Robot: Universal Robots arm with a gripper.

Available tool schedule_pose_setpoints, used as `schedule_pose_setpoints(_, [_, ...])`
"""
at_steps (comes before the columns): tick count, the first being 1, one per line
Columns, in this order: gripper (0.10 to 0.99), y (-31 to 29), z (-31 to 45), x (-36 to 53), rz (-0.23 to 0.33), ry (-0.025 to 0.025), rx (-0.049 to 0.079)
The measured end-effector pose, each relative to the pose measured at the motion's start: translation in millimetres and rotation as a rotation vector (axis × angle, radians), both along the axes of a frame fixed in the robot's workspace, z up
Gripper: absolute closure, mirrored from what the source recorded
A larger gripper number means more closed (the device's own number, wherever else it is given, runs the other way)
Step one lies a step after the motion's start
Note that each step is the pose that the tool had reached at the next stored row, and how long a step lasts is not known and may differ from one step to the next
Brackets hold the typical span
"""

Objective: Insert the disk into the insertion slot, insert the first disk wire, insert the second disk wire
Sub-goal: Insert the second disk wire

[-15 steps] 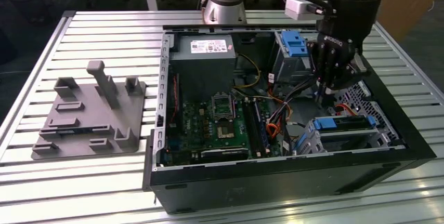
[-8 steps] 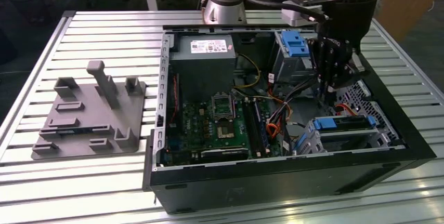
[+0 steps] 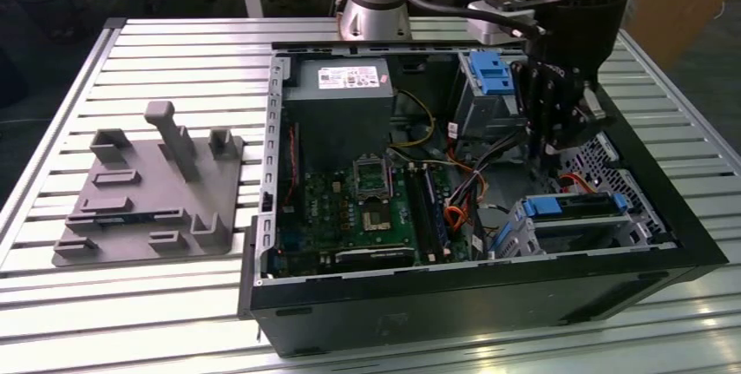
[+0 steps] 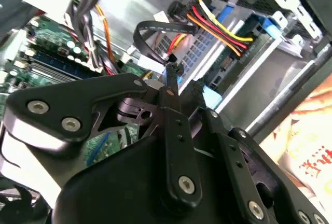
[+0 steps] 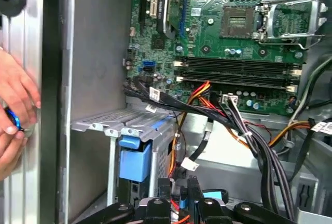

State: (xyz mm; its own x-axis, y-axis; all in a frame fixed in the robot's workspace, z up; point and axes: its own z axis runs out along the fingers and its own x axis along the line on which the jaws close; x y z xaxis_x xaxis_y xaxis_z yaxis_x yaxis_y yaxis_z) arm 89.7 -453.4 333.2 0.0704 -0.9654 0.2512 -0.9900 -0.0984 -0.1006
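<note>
You are looking at the disk (image 3: 575,207), a silver drive in a bright blue carrier, lying flat inside the insertion slot (image 3: 527,239), the perforated cage at the case's near corner on the exterior view's right; its long axis is running across the case, handle toward the motherboard (image 3: 370,209). No writing on the disk is legible. The end effector (image 3: 556,144) is hanging just above the cage, fingers drawn narrow in the second wrist view but holding nothing. The case is sitting on the slatted bench (image 3: 162,305)
</note>
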Motion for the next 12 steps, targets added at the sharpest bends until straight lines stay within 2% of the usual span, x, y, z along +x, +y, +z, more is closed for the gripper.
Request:
schedule_pose_setpoints(1, [0.812, 0.0, -0.1, 0.0, 0.000, -0.0003, 0.016])
schedule_pose_setpoints(2, [0.812, 0.0, 0.5, 0.0, -0.001, -0.0004, 0.020])
schedule_pose_setpoints(3, [0.812, 0.0, 2.4, -0.1, -0.001, -0.0004, 0.021])
schedule_pose_setpoints(7, [0.812, 0.0, 19.1, 0.0, -0.002, -0.0004, 0.022])
schedule_pose_setpoints(10, [0.812, 0.0, 26.1, 0.0, -0.004, -0.0004, 0.021])
schedule_pose_setpoints(12, [0.812, 0.0, 27.5, 0.0, -0.010, -0.0004, 0.022])
